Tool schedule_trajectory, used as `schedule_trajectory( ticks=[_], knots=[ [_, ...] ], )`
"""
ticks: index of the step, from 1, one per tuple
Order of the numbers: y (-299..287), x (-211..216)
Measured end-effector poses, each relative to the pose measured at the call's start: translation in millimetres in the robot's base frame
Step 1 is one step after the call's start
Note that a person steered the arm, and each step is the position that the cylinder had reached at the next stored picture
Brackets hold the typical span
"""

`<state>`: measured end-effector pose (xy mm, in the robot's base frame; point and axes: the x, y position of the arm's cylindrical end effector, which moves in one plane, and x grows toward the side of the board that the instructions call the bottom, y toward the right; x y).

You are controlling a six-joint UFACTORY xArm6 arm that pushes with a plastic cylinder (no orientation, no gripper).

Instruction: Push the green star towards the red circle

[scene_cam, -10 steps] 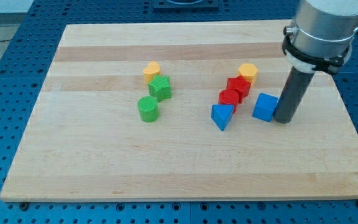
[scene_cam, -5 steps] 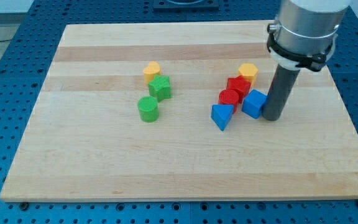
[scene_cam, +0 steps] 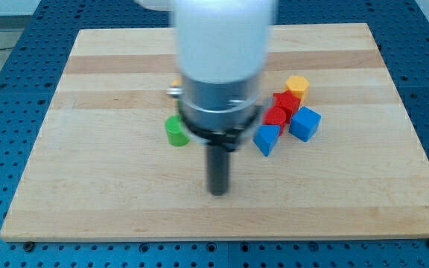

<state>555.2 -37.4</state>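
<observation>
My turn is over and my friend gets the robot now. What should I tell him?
My tip rests on bare board below the blocks, touching none.
The green star cannot be seen; the arm covers that spot.
The green cylinder shows at the arm's left.
The red circle sits in the right-hand cluster, by the blue blocks.
Done: I cannot tell, no push on the star shows.
Left: push the star rightward to the red circle.

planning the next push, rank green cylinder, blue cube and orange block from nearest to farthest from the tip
From my tip:
1. Green cylinder, up and to the view's left.
2. Blue cube, up and to the view's right.
3. Orange block, farther up on the right.
</observation>
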Motion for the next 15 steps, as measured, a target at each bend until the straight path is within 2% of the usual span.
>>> schedule_trajectory(
  ticks=[1, 3, 4, 5, 6, 8, 10, 13, 15],
  knots=[
    [-56, -26],
    [-118, -91],
    [-128, -124],
    [-99, -156],
    [-52, -157],
    [-6, -150],
    [-20, -127],
    [22, -127],
    [21, -105]
  ],
)
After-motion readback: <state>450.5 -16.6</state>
